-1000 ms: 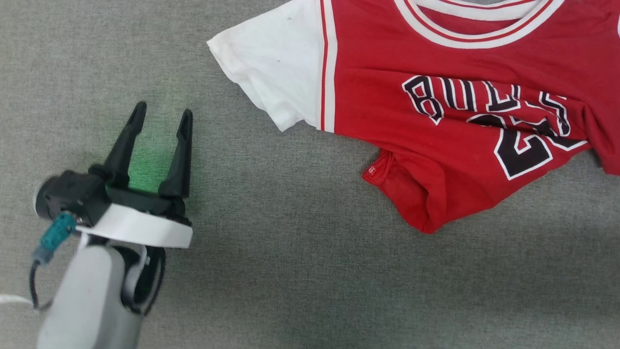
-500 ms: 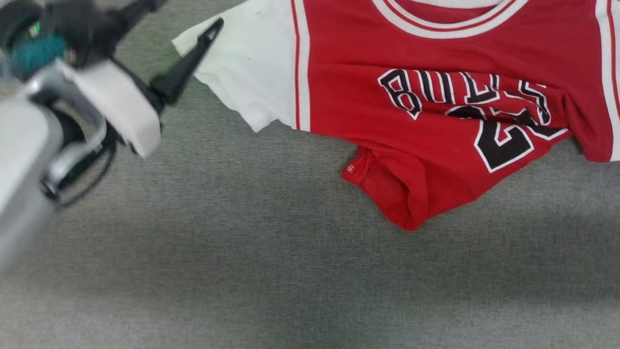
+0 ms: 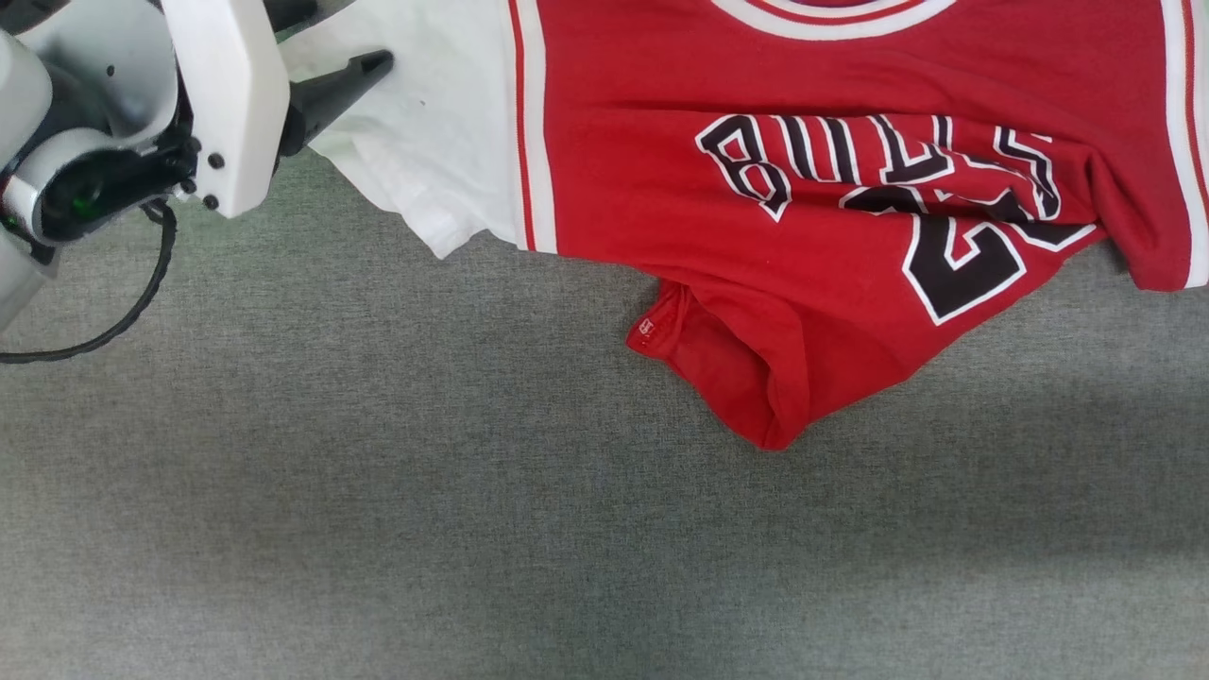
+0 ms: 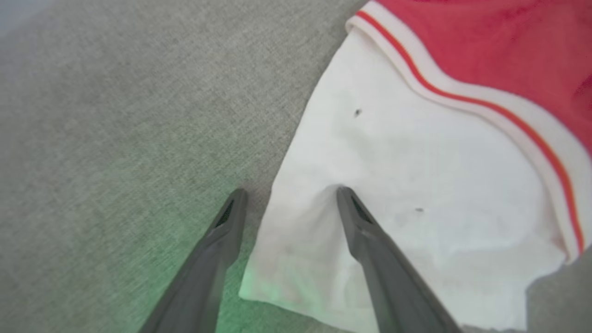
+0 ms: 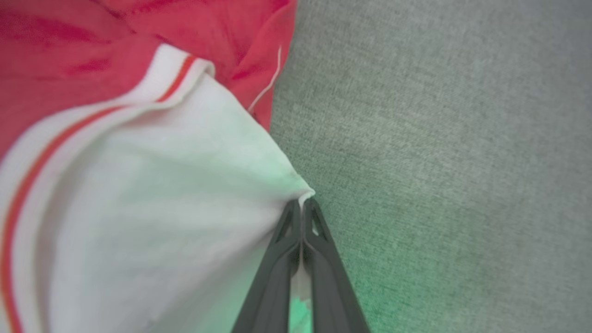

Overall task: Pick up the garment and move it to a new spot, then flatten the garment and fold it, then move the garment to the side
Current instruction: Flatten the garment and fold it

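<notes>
Garment of red jersey cloth with white short sleeves, red-and-white striped seams and black white-outlined "BULLS" lettering (image 3: 812, 217) is seen lying rumpled across the upper part of the head view on a grey woven-fabric worktop (image 3: 472, 529). Its red lower hem is bunched toward the middle of the frame. The left tool (image 4: 289, 194) is held wide open at the upper left. One dark finger (image 4: 370, 240) is pressed into the white sleeve (image 4: 416, 185), and the other is set over the grey cloth just beside the sleeve's edge. The right tool (image 5: 303, 206) is closed, with a white sleeve corner of the garment pinched between its tips at the centre of the right wrist view.
</notes>
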